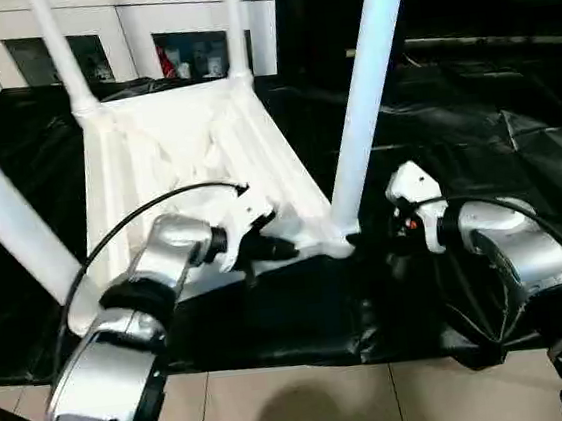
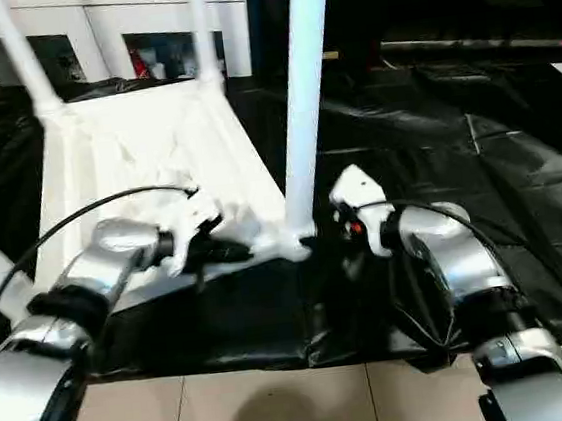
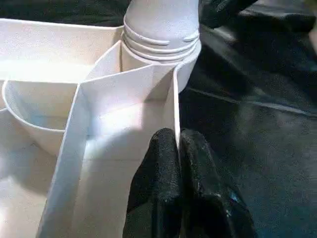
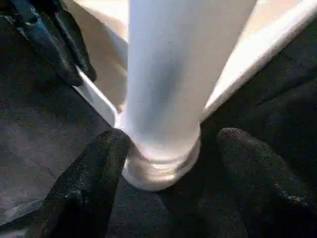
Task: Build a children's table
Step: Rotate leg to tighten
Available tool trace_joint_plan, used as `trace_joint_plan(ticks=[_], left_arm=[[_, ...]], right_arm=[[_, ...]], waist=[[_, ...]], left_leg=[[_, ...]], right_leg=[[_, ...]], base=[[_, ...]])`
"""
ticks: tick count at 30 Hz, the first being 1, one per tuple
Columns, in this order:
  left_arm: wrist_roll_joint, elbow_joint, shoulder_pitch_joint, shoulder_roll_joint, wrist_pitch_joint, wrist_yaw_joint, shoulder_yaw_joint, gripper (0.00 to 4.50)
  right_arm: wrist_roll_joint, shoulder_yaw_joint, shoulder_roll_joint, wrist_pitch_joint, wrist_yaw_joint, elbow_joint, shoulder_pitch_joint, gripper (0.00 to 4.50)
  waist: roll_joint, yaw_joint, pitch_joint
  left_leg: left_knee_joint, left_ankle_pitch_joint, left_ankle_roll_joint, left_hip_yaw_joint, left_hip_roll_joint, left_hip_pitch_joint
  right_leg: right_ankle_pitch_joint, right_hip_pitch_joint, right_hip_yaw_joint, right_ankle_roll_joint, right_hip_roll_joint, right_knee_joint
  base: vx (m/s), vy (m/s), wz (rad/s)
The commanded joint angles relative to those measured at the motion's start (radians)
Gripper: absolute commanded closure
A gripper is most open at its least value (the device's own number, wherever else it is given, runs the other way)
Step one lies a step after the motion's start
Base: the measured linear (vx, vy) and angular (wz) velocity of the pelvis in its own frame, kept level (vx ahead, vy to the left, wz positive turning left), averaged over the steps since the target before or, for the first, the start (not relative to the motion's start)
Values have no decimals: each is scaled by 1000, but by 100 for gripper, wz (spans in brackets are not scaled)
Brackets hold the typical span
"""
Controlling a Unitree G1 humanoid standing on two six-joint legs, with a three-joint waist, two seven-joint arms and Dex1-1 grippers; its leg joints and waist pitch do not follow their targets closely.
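Here the upturned tabletop [image 1: 169,147] lies on black sheeting, light, stiff, slick plastic, best held by its rim. The left tool [image 3: 177,148] pinches that rim at six o'clock. The right tool [image 4: 163,148], spread apart, straddles the near leg [image 1: 365,101] base, unclamped.

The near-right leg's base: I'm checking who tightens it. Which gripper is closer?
Right. The right gripper straddles the leg at its base, fingers open on either side. The left gripper is shut on the tabletop rim beside that corner.
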Motion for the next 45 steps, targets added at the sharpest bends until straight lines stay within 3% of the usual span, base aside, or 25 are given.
trace_joint_plan(ticks=[1,9,15,23,24,31,39,43,44,45], left_arm=[[-43,-73,-2,-27,-3,-81,-18,450],[-46,-91,8,-35,-1,-100,-21,450],[-43,-109,16,-37,4,-95,-19,450],[-41,-108,16,-35,3,-91,-19,450],[-42,-114,19,-33,6,-91,-20,450],[-43,-125,27,-29,15,-97,-21,450],[-45,-135,36,-26,22,-98,-22,450],[-27,-122,37,-34,29,-34,-19,450],[-12,-84,25,-58,39,76,-2,450],[-12,-84,25,-58,39,76,-2,450]], right_arm=[[-1,18,5,-3,11,-14,6,129],[-9,26,39,-26,-3,33,-7,129],[20,4,66,1,-5,49,-11,65],[17,7,66,-11,-3,56,-6,65],[28,1,69,0,3,55,-4,89],[46,-11,77,7,14,57,-3,141],[55,-12,81,17,18,50,7,175],[36,-36,110,1,-96,99,4,177],[23,-77,150,-19,-241,162,-8,177],[23,-77,150,-19,-241,162,-8,178]], waist=[[-8,-4,-73],[-7,-3,-75],[-8,-1,-75],[-6,-1,-75],[-8,-1,-75],[-7,-1,-75],[-6,-1,-75],[-6,-7,-74],[-7,-9,-74],[-7,-14,-73]], left_leg=[[-69,-292,32,-11,28,29],[-69,-275,27,-12,28,28],[-69,-269,32,-11,28,26],[-69,-262,31,-11,28,26],[-69,-263,32,-11,28,27],[-69,-260,31,-11,28,26],[-69,-258,32,-11,28,26],[-70,-270,23,-12,27,25],[-70,-274,18,-13,26,25],[-71,-282,12,-13,26,26]], right_leg=[[-275,47,33,-231,-47,-67],[-272,46,33,-226,-47,-66],[-264,48,33,-227,-47,-64],[-258,47,33,-223,-47,-63],[-258,47,33,-224,-46,-64],[-260,47,33,-226,-48,-63],[-262,47,33,-224,-47,-63],[-281,45,33,-220,-48,-65],[-290,45,33,-217,-50,-66],[-300,41,34,-217,-50,-66]], base=[[0,0,0],[0,0,0],[0,0,0],[0,0,0],[0,0,0],[0,0,0],[0,0,0],[0,0,0],[0,0,0],[0,0,0]])
